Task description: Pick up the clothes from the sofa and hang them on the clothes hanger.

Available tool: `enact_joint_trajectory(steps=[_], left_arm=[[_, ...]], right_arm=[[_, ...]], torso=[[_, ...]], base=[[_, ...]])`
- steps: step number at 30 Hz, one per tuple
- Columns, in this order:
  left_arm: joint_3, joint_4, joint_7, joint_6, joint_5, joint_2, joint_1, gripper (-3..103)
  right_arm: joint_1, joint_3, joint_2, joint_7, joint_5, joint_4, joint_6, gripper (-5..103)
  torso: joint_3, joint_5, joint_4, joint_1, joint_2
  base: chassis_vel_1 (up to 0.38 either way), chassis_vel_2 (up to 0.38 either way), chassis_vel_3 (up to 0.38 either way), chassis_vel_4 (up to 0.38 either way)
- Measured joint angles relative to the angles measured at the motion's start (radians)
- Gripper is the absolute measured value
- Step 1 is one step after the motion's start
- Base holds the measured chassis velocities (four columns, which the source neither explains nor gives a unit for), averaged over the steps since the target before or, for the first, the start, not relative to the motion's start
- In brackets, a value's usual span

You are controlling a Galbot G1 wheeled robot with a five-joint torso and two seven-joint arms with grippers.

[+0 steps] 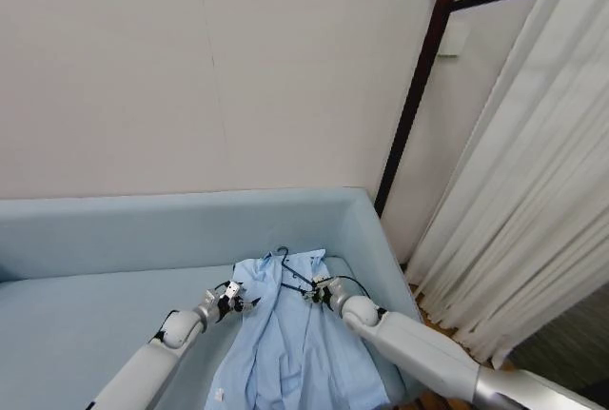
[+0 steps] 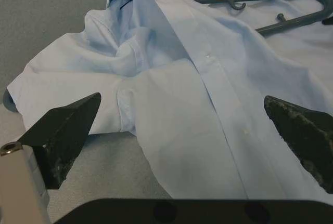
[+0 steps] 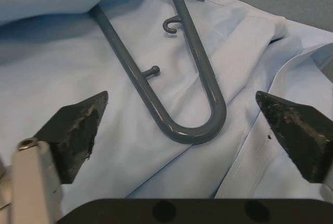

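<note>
Left gripper point(image 1: 242, 303) hangs wide open at the shoulder of the light blue shirt point(image 1: 295, 353) lying on the sofa point(image 1: 95, 315), right gripper point(image 1: 310, 293) gapes just as wide over the grey hanger point(image 3: 195, 134), and a shallow close could pinch only cloth, leaving that hanger behind.

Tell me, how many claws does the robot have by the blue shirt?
2. The left claw is open at the blue shirt's crumpled sleeve on the sofa. The right claw is open at the grey hanger's rounded end, which lies on the shirt. None seem hidden.
</note>
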Motion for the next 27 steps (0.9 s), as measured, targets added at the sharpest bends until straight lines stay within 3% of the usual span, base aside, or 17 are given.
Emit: enact_joint_trajectory(steps=[2, 8, 27], left_arm=[[0.000, -0.008, -0.003, 0.002, -0.013, 0.001, 0.001, 100], [0.005, -0.020, -0.007, 0.005, -0.031, -0.002, 0.002, 100], [0.022, -0.034, -0.012, -0.005, -0.043, -0.014, 0.015, 100]], right_arm=[[0.002, -0.003, 0.016, -0.009, -0.056, -0.034, 0.007, 96], [0.016, -0.009, 0.033, -0.020, -0.094, -0.089, 0.012, 100], [0.144, -0.014, 0.119, -0.060, -0.079, -0.341, 0.049, 100]], torso=[[0.000, 0.0000, 0.0003, 0.000, 0.000], [0.000, 0.0000, -0.0001, 0.000, 0.000], [0.000, 0.0000, 0.0000, 0.000, 0.000]], base=[[0.000, 0.000, 0.000, 0.000], [0.000, 0.000, 0.000, 0.000], [0.000, 0.000, 0.000, 0.000]])
